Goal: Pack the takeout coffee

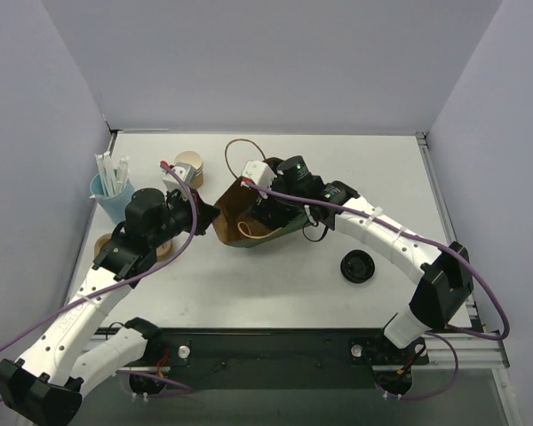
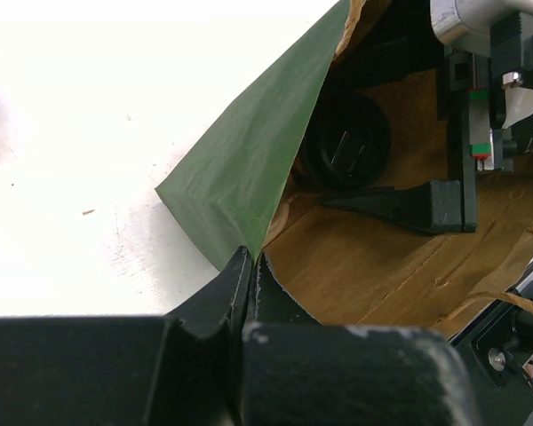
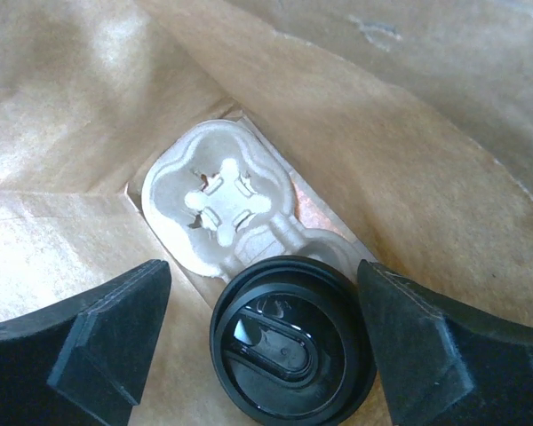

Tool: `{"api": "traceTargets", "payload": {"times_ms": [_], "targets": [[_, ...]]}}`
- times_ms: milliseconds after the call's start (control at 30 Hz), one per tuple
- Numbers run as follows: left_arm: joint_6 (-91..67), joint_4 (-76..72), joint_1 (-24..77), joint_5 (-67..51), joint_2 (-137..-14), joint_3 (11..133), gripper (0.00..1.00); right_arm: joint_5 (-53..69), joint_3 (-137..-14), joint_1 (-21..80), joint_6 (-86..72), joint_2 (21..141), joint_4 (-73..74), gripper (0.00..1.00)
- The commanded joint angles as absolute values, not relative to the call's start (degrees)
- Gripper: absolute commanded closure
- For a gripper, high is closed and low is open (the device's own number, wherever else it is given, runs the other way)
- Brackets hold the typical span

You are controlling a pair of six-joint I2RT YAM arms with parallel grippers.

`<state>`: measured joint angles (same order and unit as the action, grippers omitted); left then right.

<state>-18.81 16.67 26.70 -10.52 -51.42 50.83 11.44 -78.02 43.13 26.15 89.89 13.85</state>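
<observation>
The takeout coffee point(image 3: 289, 346), a cup under a black lid point(image 2: 346, 146), stands inside the green bag point(image 1: 226, 222) in a pale pulp cup tray point(image 3: 218, 200). The bag stands upright with its brown inside point(image 2: 373, 257) showing. My right gripper point(image 3: 265, 271) reaches into the bag point(image 1: 271, 213), jaws open on either side of the lid; the right finger point(image 3: 409, 337) sits close against the lid's rim and the left finger point(image 3: 115, 337) stands apart. My left gripper point(image 2: 251, 257) is shut on the bag's mouth edge point(image 1: 209, 217). In the top view the coffee is hidden.
A loose black lid point(image 1: 358, 265) lies to the right of the bag. Lidless tan paper cups point(image 1: 188, 166) stand at the back left. A blue cup holding white sticks point(image 1: 111, 191) is near the left wall. Purple walls enclose the table.
</observation>
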Motion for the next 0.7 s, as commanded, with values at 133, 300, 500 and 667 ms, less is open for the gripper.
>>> {"api": "traceTargets", "payload": {"times_ms": [133, 300, 500, 667], "targets": [[-17.9, 18.6, 26.6, -9.1, -50.2, 54.9, 1.0, 14.9, -79.5, 42.0, 24.4, 86.9, 16.0, 0.18], [-19.9, 20.5, 26.6, -9.7, -50.3, 56.5, 1.0, 16.0, -79.1, 42.4, 23.9, 86.5, 17.1, 0.2], [-21.1, 24.8, 26.6, -9.1, -51.0, 59.7, 1.0, 18.0, -79.4, 43.6, 21.8, 86.7, 17.5, 0.23], [-21.6, 29.3, 26.6, -8.3, -52.0, 62.6, 1.0, 16.9, -79.5, 45.8, 21.0, 87.2, 18.1, 0.24]]}}
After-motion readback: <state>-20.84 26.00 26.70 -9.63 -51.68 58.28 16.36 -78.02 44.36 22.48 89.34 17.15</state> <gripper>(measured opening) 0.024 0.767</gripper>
